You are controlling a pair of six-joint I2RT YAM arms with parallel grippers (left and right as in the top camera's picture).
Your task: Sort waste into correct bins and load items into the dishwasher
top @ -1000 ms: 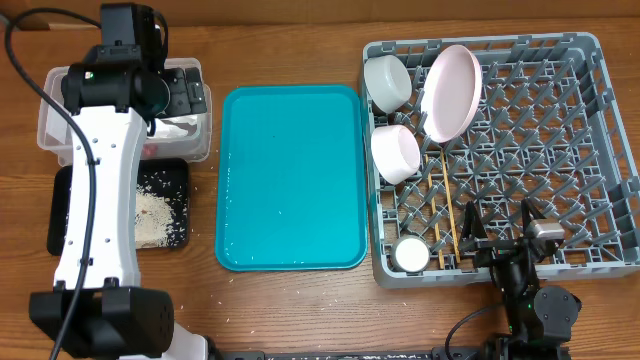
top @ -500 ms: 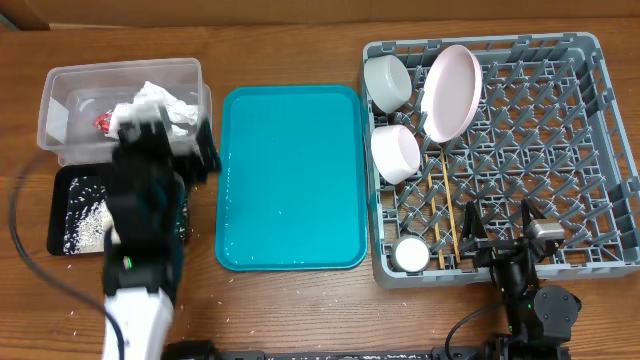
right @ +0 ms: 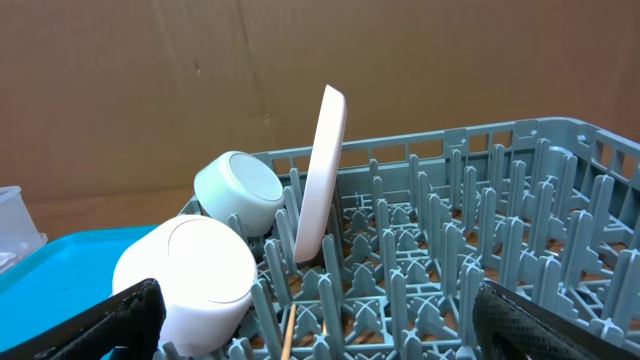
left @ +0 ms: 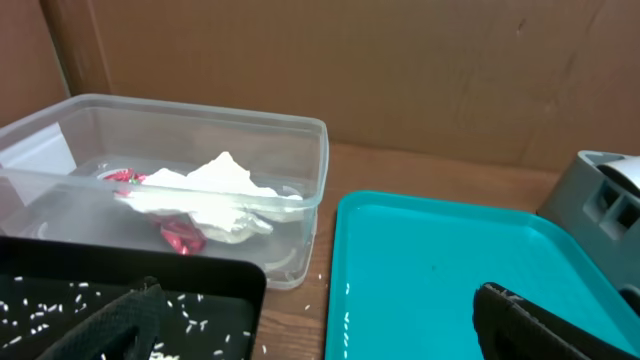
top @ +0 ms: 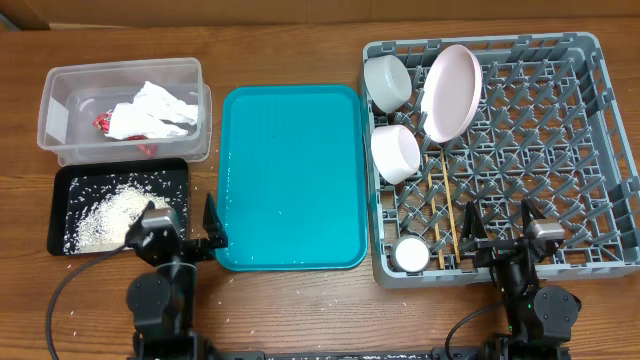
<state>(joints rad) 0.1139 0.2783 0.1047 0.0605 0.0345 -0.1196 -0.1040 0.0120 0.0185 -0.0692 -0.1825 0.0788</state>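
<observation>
At the lower left of the overhead view you'll see your left arm [top: 160, 300]: a black, rounded body topped by a small silver-grey block [top: 150, 220], with a thin black cable [top: 55, 295] curving off its side. Your right arm [top: 535, 305], lower right, has the same black build, block and cable. In both wrist views the fingers [left: 545, 325] are matte black wedges.

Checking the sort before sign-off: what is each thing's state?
left gripper, open, empty.
right gripper, open, empty.
napkin, crumpled, in clear tub.
rice crumbs, heaped in black tray.
pink plate, on edge in rack.
bowls, on their sides, racked.
cup, racked.
chopsticks, lying in rack.
</observation>
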